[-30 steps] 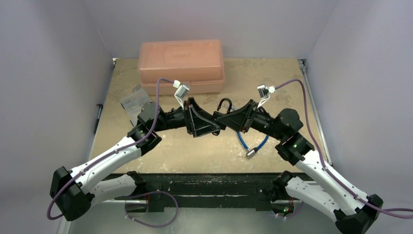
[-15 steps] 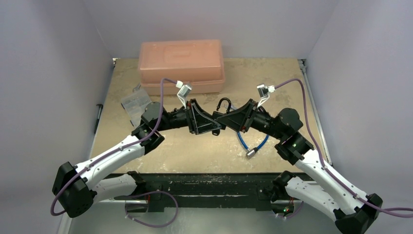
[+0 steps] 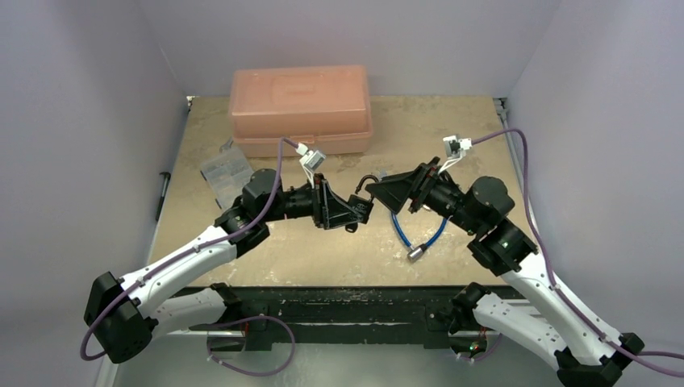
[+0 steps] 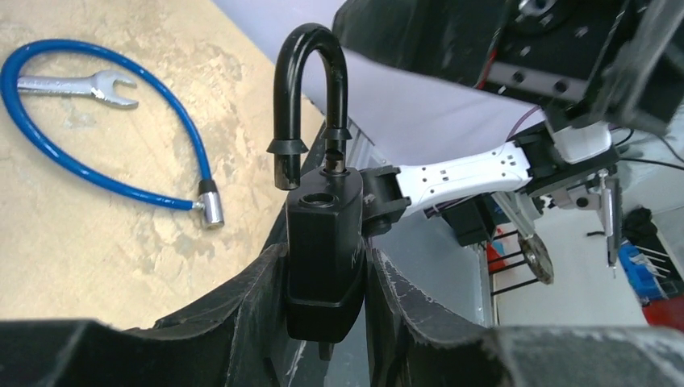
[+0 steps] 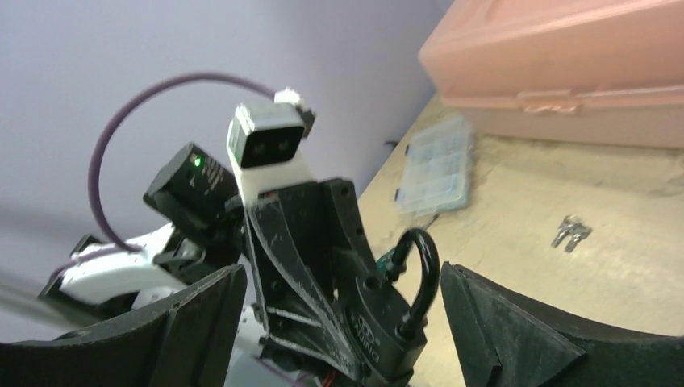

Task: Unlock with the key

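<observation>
My left gripper (image 4: pixel 325 255) is shut on the body of the black padlock (image 4: pixel 323 242), held upright above the table. The shackle (image 4: pixel 310 72) stands raised, and its free leg hangs clear of the open hole in the body. The key's black head shows under the padlock's bottom. In the top view the padlock (image 3: pixel 362 200) sits between the two arms. My right gripper (image 3: pixel 377 191) is open just right of it, touching nothing. In the right wrist view the padlock (image 5: pixel 387 318) sits between the spread jaws of that gripper (image 5: pixel 343 278).
A blue cable lock (image 3: pixel 415 234) with a silver end lies under the right arm, a wrench (image 4: pixel 72 83) inside its loop. A salmon plastic box (image 3: pixel 300 109) stands at the back. A clear organiser (image 3: pixel 223 169) lies at the left, and a bunch of silver keys (image 5: pixel 571 231) near the box.
My right gripper has opened wide and pulled back to the right, off the padlock. The left gripper has closed on the padlock and has shifted slightly with it.
</observation>
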### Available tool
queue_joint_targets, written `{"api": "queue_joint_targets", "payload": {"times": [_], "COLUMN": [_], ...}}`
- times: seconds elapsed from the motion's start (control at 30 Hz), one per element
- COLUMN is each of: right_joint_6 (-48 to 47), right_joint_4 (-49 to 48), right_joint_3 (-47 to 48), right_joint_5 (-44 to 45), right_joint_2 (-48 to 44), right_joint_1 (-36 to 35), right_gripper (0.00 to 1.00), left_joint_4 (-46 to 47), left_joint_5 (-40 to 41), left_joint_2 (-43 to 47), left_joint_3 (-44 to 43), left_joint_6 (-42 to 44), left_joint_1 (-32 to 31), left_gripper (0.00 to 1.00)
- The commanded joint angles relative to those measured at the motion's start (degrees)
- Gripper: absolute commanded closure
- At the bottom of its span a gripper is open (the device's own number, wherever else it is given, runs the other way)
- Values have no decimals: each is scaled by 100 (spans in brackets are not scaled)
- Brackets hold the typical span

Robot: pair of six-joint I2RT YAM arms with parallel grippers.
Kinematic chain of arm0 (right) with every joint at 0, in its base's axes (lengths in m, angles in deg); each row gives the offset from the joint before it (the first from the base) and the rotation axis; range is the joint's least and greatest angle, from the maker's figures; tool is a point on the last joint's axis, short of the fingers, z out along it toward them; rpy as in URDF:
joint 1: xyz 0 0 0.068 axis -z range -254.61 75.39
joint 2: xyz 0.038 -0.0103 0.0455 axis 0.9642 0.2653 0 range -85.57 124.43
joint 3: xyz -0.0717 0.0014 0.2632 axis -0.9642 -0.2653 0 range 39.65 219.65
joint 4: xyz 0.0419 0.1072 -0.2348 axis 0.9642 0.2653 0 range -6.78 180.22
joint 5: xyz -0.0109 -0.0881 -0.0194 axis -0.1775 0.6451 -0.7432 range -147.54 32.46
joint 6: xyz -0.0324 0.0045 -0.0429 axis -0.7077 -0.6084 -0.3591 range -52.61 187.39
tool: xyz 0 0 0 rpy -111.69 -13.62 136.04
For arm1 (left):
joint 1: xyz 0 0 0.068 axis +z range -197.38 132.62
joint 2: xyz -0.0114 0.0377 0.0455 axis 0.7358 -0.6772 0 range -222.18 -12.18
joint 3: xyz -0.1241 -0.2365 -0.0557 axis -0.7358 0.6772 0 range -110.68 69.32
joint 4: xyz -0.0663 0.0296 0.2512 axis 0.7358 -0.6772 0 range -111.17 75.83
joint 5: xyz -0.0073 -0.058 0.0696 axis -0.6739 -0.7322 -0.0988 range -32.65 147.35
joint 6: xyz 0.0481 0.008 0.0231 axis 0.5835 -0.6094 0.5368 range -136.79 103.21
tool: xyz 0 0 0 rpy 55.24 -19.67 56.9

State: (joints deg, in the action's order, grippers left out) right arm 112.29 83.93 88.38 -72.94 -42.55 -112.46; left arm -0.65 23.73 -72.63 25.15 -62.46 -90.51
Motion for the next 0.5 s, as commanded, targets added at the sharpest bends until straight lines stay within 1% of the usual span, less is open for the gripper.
{"api": "queue_joint_targets", "payload": {"times": [0.0,0.03,0.1,0.2,0.27,0.33,0.47], "right_joint_6": [-562,-716,-1110,-1224,-1018,-688,77], "right_joint_4": [848,1036,1374,1942,2137,2142,1747], "right_joint_3": [643,757,999,1419,1616,1667,1454], "right_joint_5": [867,1039,1104,1314,1507,1495,740], "right_joint_2": [-39,-1,98,220,233,260,434], "right_joint_1": [-4,-4,2,-2,-4,-2,-16], "right_gripper": [1,1,2,6,9,12,18], "left_joint_4": [-26,-145,-493,-1169,-1626,-1725,-1784], "left_joint_5": [-46,-102,-132,44,184,273,364], "left_joint_2": [296,294,281,247,235,235,179], "left_joint_3": [-452,-502,-636,-875,-981,-972,-905], "left_joint_6": [473,566,806,1257,1507,1615,1699], "left_joint_1": [14,15,16,16,16,16,16], "left_gripper": [100,100,100,100,100,100,100]}}
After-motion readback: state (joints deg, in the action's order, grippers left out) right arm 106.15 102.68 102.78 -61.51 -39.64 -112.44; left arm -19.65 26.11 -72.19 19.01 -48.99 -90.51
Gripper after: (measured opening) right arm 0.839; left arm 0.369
